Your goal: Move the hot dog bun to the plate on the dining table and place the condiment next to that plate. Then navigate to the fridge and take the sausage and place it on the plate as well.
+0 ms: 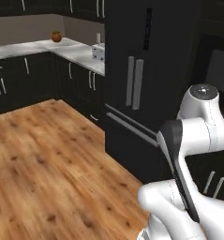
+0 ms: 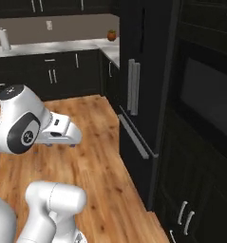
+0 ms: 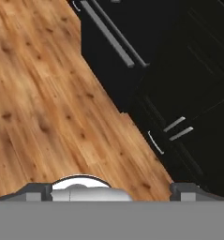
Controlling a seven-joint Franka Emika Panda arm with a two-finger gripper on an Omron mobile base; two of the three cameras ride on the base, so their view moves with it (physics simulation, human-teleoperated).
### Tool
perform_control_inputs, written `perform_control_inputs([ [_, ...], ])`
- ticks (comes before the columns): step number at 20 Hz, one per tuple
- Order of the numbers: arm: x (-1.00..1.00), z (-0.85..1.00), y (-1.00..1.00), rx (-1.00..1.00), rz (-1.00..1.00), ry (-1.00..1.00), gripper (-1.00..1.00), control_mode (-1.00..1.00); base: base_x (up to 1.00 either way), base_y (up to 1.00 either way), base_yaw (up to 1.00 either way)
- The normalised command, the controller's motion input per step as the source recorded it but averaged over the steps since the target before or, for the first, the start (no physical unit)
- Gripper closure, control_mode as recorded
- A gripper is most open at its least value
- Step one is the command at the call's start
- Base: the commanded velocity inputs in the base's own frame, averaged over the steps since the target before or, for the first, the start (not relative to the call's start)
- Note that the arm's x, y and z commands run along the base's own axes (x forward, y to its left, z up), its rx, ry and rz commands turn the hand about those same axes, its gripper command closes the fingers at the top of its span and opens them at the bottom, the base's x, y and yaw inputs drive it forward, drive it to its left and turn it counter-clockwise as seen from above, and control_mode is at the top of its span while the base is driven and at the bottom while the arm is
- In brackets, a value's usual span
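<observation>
We see the tall black fridge (image 1: 141, 89) right ahead of us, and its doors are shut. Two long grey handles (image 1: 134, 83) stand side by side in the middle of its front, and a long grey bar (image 2: 136, 135) runs across the drawer lower down. The fridge stands on a brown wooden floor (image 1: 43, 159).

Our white arm (image 1: 193, 140) is folded up close to us. Our gripper (image 3: 111, 187) looks down at the wooden floor, next to the bottom of the fridge. Its two dark fingertips (image 3: 36, 190) sit far apart, at the two sides of the hand view, so the claw is spread wide. Nothing is between them.

Beside the fridge, black cabinets (image 1: 24, 79) run along the wall with a pale counter (image 1: 62, 49) on top. A small brown pot (image 1: 56, 36) stands on that counter, near the corner. A white roll (image 2: 4, 39) stands upright farther along it.
</observation>
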Motion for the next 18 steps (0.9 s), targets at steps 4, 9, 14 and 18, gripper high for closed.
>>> perform_control_inputs([
  [4,0.0,0.0,0.0,0.0,0.0,0.0,-1.0,1.0,0.98,0.46,-0.46],
  [9,0.0,0.0,0.0,0.0,0.0,0.0,-1.0,1.0,0.8,0.52,-0.48],
  [14,0.0,0.0,0.0,0.0,0.0,0.0,-1.0,1.0,0.48,0.51,-0.51],
  [18,0.0,0.0,0.0,0.0,0.0,0.0,-1.0,1.0,0.2,0.52,-0.54],
])
